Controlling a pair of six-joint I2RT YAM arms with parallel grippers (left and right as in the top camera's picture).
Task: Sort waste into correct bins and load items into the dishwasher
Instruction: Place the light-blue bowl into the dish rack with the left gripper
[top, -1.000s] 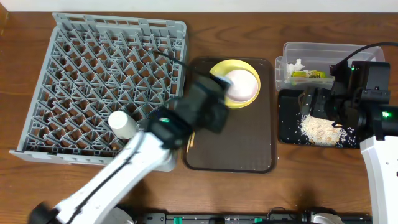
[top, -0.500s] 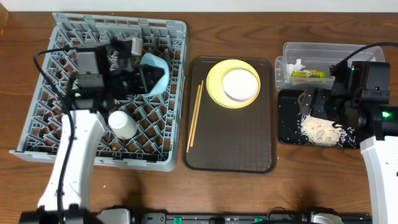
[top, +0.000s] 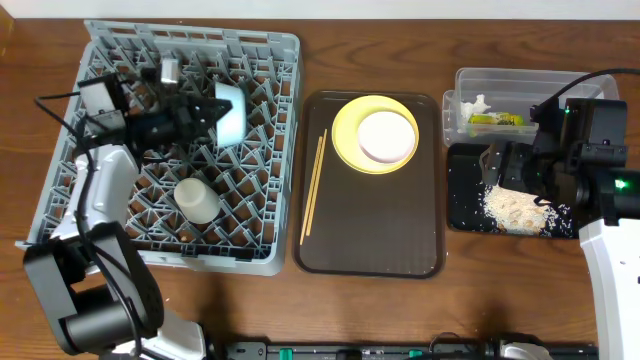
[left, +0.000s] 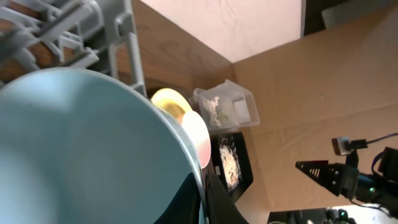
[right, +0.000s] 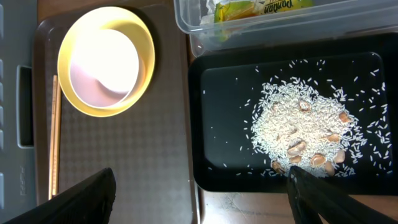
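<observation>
My left gripper (top: 205, 113) is shut on the rim of the light blue bowl (top: 231, 112), holding it on edge over the back of the grey dish rack (top: 120, 200); the bowl fills the left wrist view (left: 81, 149). A cream cup (top: 198, 200) lies in the rack. The yellow plate (top: 345, 135) with the white bowl (top: 387, 137) on it and the chopsticks (top: 314, 185) rest on the brown tray (top: 380, 240). My right gripper (right: 199, 199) is open and empty above the black tray (top: 460, 200) holding rice scraps (top: 515, 208). The clear tub (top: 470, 80) holds the wrapper (top: 495, 119) and tissue (top: 478, 103).
The brown tray sits between the rack and the two bins. Bare wooden table (top: 400, 310) runs along the front edge. The right arm's body (top: 600, 170) covers the right part of the bins.
My left arm swung from the brown tray to the rack with the blue bowl, then shifted it further left and tipped it on edge. The right arm has not moved.
</observation>
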